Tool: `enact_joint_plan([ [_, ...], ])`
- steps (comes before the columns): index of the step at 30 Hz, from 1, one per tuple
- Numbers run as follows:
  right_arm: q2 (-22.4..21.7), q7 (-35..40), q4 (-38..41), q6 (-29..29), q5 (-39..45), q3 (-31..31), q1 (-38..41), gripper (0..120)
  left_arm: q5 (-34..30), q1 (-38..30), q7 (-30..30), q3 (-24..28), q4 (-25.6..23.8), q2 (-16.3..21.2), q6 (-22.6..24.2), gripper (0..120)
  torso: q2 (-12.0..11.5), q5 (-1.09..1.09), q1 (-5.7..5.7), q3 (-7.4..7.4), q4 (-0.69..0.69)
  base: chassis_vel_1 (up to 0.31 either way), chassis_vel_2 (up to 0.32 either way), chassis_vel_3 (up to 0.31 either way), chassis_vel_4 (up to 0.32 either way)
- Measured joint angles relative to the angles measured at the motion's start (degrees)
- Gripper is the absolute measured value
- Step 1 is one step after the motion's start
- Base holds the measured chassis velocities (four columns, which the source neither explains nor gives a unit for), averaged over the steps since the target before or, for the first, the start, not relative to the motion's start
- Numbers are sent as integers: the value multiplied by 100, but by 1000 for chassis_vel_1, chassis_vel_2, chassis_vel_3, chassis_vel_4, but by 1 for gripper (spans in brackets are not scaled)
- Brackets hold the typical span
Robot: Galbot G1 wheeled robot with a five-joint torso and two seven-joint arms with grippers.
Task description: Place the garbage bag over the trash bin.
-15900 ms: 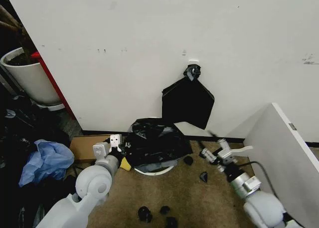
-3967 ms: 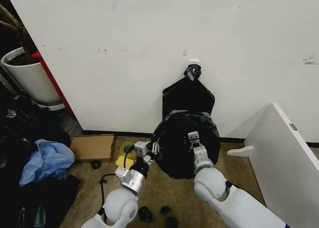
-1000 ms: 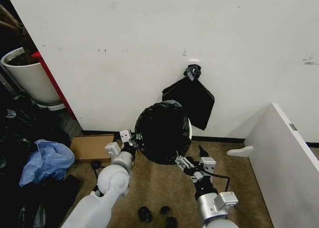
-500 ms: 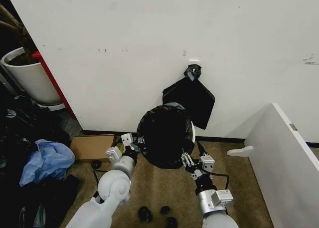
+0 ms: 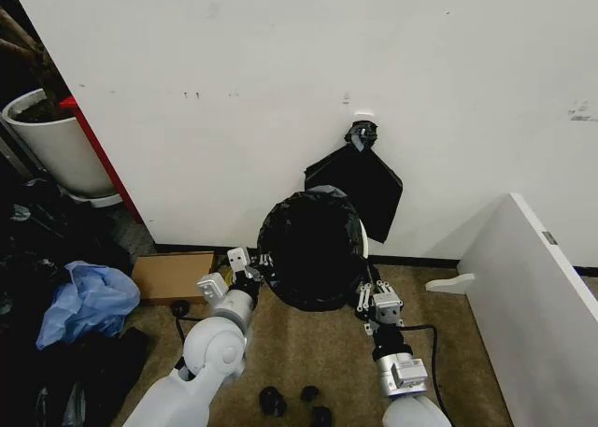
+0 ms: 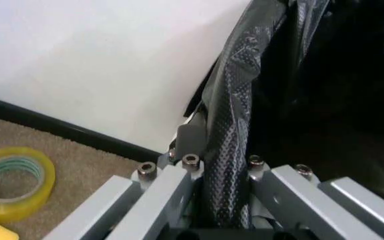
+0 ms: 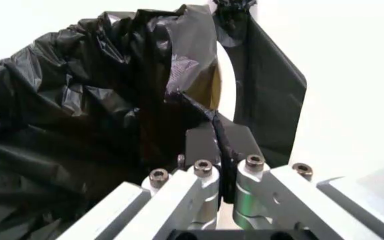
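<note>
A fold of the bag [image 6: 229, 140] is pinched tight in the closed left gripper [image 6: 222, 172], at the bag's left edge in the head view. The right gripper [image 7: 220, 150] is clamped on a thin pleat at the opposite edge. The bag [image 5: 313, 249] is held open between them, over the bin [image 7: 227, 85], which shows as a white rim behind it.

A flat black sheet-like bag [image 5: 355, 192] hangs from a white hook on the far wall. At far left stands a white plant pot [image 5: 54, 147] with soil. A crumpled blue bag [image 5: 87, 298] lies at near left. A brown cardboard piece [image 5: 171, 276] lies by the wall. A yellow tape roll [image 6: 10, 181] lies on the carpet. Small black lumps [image 5: 297, 401] lie nearest. A white panel [image 5: 537, 301] stands at right.
</note>
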Motion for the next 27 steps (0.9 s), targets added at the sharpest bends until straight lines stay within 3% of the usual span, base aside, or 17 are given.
enact_joint_plan([
  [7,26,24,-6,90,195,-19,0,0,1,5,3,2,2,-23,0,1,0,0,0,0,0,0,0,0,0],
  [11,61,20,-43,308,880,-35,52,0,-5,13,3,-1,-15,-42,9,1,0,-1,0,0,-1,0,0,0,0],
  [12,69,17,-53,365,1108,-39,76,0,-6,19,3,-2,-27,-43,13,1,0,-1,0,0,-1,0,0,0,0],
  [13,102,25,-77,562,1963,-43,176,0,-6,52,-1,-4,-66,-35,36,1,0,0,0,0,0,0,0,0,0],
  [15,131,-14,-62,807,2850,12,234,0,-6,97,-10,-16,-98,-3,58,1,0,-1,0,0,0,0,0,0,0],
  [17,139,-170,-40,971,3442,85,225,0,-30,140,-5,-40,-145,39,61,1,0,1,0,0,2,0,0,0,0],
  [22,147,-579,110,1167,4373,116,135,0,-78,205,1,-59,-229,105,65,1,0,0,0,0,0,0,0,0,0],
  [27,166,-864,116,1252,4631,110,102,0,-148,216,-1,-88,-303,142,72,1,0,-1,0,0,0,0,0,0,0],
])
